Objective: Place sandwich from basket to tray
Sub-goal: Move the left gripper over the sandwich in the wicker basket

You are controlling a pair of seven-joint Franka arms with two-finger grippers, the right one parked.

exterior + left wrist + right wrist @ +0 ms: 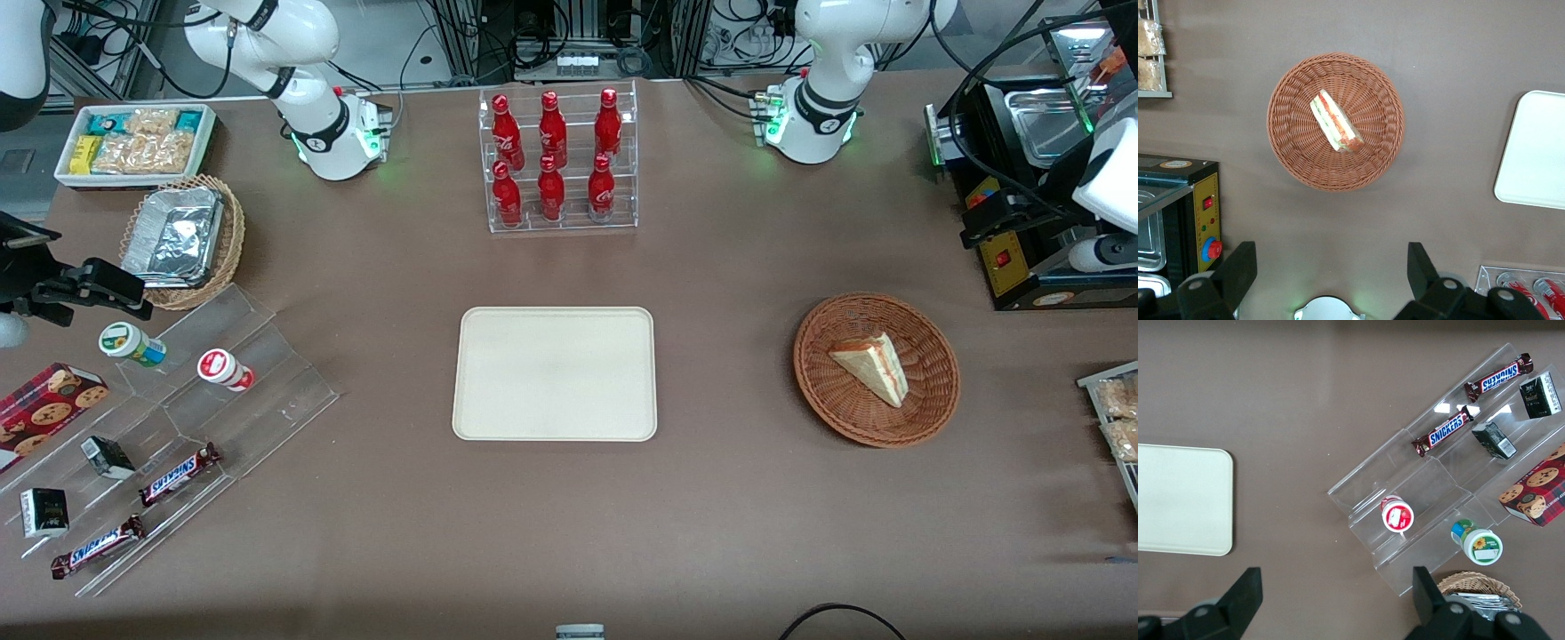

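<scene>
Eyes on the brown tabletop [711, 516]: the cream tray [556, 373] lies flat at its middle, nothing on it. Toward the working arm's end sits the reddish wicker basket [822, 391], well apart from the tray, with the sandwich [873, 364] lying in it, pale bread up, red filling showing on its farther edge. The tool [989, 216] hangs farther from the camera than the basket, over by the black machine [1022, 276]. Farther than the tray, a clear rack [562, 218] holds six red bottles upright.
</scene>
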